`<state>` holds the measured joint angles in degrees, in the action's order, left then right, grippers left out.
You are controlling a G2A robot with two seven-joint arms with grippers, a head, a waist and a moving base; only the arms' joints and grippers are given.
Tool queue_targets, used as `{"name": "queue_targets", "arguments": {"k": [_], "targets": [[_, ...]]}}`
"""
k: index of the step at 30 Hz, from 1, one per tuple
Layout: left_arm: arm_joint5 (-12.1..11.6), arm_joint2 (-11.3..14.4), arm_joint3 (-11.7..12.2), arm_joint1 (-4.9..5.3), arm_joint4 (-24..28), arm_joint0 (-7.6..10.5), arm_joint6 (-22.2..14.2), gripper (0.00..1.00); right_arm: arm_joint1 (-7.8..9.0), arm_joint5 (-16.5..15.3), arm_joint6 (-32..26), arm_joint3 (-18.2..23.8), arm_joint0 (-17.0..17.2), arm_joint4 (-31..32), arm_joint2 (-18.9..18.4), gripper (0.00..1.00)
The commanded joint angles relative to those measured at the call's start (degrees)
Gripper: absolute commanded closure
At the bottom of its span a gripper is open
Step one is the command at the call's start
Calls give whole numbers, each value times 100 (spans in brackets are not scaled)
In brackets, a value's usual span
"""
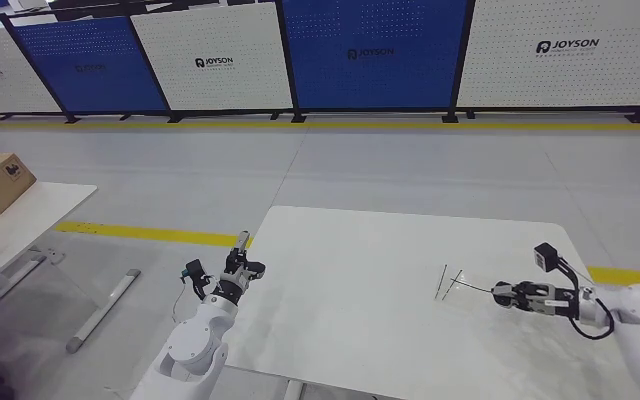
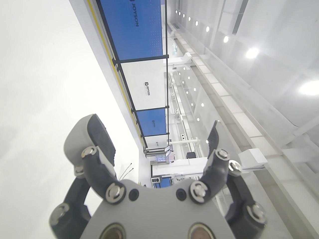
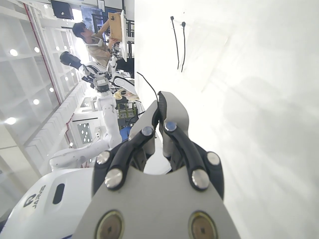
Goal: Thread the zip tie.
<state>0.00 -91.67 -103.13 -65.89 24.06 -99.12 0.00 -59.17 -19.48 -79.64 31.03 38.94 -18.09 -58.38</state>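
Black and hair-thin, the zip tie (image 3: pixel 149 85) curves slightly out of the right gripper's (image 3: pixel 159 100) tip, above the right part of the white table (image 1: pixel 350 300). Two spare ties (image 3: pixel 175 43), each with a small head, lie flat side by side just left of it. The left gripper (image 2: pixel 155 128) hovers at the table's left edge, jaws wide apart and empty, well apart from the ties. The right gripper sits well above the table, pointing left, jaws pinched tight on the zip tie.

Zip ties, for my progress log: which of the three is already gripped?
The zip tie pinched in the right pincer, its tail poking past the tips. The other two zip ties lie loose, side by side on the table.
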Motion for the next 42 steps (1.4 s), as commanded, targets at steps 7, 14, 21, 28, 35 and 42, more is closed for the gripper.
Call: {"name": "queue_targets", "arguments": {"k": [7,14,21,28,35,42], "targets": [[0,0,0,0,0,0,0,0,-9,25,209,113,77,80,29,100],[0,0,0,0,0,0,0,0,202,0,1042,1480,566,285,-433,100],[0,0,0,0,0,0,0,0,499,279,2615,4371,1718,1717,-1065,100],[0,0,0,0,0,0,0,0,517,921,3294,5448,2192,2464,-1018,100],[0,0,0,0,0,0,0,0,516,984,3449,5421,2228,2561,-1032,100],[0,0,0,0,0,0,0,0,462,1204,4924,6056,2451,4273,-743,100]]}}
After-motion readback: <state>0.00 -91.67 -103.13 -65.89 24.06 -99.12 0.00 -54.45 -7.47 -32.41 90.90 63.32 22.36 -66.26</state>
